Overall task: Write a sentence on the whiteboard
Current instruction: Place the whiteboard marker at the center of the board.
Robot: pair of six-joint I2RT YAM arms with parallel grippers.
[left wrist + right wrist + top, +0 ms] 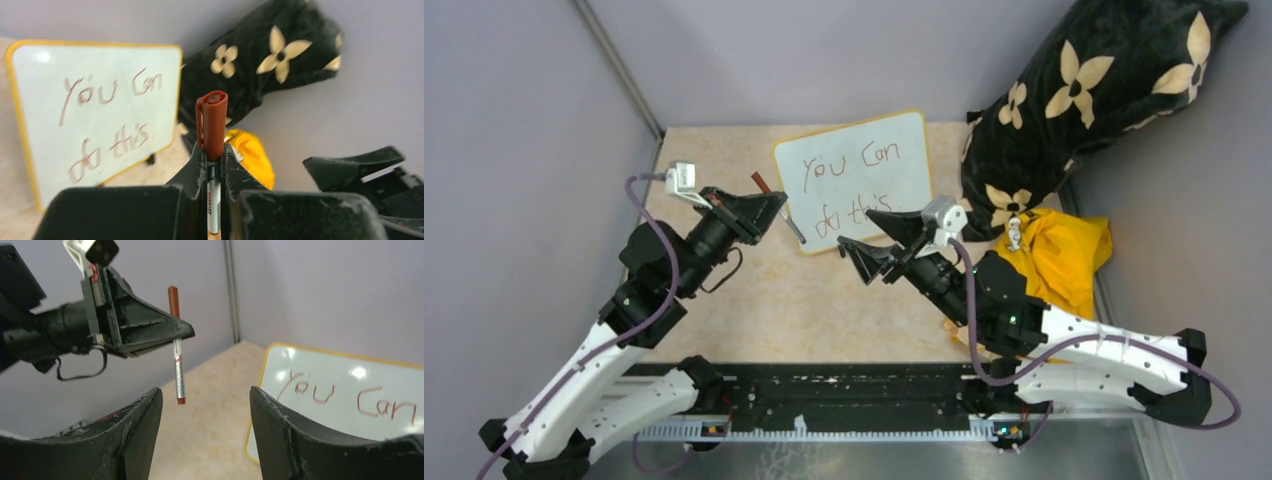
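Pinching a capped marker (214, 125) upright, the left pincer (769, 205) hovers above the desk (824, 300). The right pincer (854, 228), to its right, stands spread and empty. Just beyond both, the whiteboard (904, 185) stands on the desk, with the sentence (824, 168) "You can do this" across it in two lines. Right of the right pincer lies a yellow cloth (1064, 250), and farther back a black flowered cushion (1084, 110).

A robot test booth in a lab: plain lilac partition walls (824, 50) meet at a metal corner post (619, 65) at 11 o'clock, enclosing a beige stone-patterned tabletop (824, 310), with a black mounting rail (844, 395) at 6 o'clock.
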